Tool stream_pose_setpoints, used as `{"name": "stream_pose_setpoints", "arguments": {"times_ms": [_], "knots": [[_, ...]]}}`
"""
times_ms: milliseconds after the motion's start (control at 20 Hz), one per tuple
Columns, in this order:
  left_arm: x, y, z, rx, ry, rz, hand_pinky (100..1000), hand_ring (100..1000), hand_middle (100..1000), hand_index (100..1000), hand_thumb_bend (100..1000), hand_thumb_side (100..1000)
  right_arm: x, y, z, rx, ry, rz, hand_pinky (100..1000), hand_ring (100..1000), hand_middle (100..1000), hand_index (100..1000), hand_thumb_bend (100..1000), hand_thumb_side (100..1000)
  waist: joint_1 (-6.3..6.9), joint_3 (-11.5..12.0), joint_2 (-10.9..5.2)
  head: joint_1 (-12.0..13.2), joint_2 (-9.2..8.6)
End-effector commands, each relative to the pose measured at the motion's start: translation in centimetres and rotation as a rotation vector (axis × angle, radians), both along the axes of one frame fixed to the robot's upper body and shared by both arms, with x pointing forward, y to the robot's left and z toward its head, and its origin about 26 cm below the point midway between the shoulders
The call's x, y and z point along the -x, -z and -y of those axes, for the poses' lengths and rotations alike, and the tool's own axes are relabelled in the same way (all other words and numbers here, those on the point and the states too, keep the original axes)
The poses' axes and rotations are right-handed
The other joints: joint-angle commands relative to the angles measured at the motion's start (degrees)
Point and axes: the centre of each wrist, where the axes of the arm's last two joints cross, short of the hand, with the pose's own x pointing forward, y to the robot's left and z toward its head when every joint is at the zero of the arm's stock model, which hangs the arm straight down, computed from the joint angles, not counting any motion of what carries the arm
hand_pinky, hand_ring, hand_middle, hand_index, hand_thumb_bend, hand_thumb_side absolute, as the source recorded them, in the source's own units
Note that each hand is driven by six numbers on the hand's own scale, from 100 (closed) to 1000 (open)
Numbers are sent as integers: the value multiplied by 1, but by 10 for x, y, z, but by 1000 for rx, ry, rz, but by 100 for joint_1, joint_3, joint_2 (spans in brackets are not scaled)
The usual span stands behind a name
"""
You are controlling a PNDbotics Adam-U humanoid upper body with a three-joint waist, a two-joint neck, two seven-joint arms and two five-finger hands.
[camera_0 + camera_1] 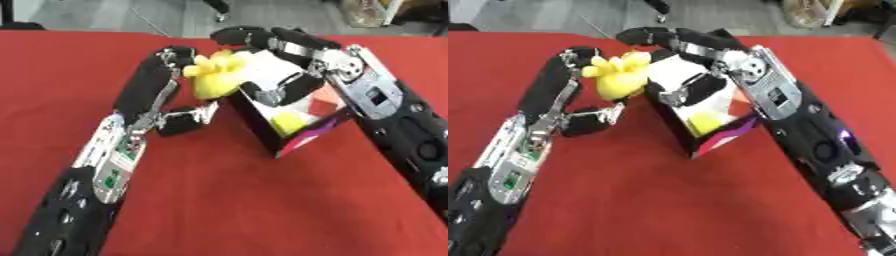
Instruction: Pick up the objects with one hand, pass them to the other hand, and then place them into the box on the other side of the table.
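Fingers (162,67) of the left hand (157,95) curl against a yellow toy (213,75). Right hand (297,65) fingers arch, spread, just beside it over the box (302,132).

Both arms are showing black perforated shells; the left hand (153,87) and right hand (293,60) are wearing black padded fingers over silver metal wrists bearing screws

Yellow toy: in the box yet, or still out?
Out. The yellow toy sits between the left hand and right hand, just outside the box rim.
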Motion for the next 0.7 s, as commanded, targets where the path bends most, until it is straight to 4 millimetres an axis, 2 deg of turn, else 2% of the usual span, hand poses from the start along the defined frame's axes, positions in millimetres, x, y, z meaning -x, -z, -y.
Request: {"name": "stream_pose_setpoints", "arguments": {"times_ms": [50, 150, 250, 700], "knots": [[1, -14, 3, 34, 20, 35, 706, 507, 420, 494, 100, 286, 0, -11, 4, 296, -230, 235, 1000, 1000, 1000, 1000, 100, 228, -40, -3, -50, 4, -47], [2, -14, 4, 43, 27, 36, 706, 506, 420, 495, 100, 280, 0, -10, 4, 301, -230, 239, 1000, 1000, 1000, 1000, 100, 205, -42, -5, -49, 6, -54], [2, -14, 5, 48, 34, 37, 705, 505, 420, 495, 100, 295, -1, -9, 4, 309, -230, 242, 1000, 1000, 1000, 1000, 100, 239, -46, -5, -49, 7, -66], [2, -14, 5, 72, 51, 36, 705, 503, 419, 496, 100, 310, -3, -4, 2, 329, -234, 247, 1000, 1000, 1000, 1000, 100, 237, -54, 14, -49, -24, -85]]}}
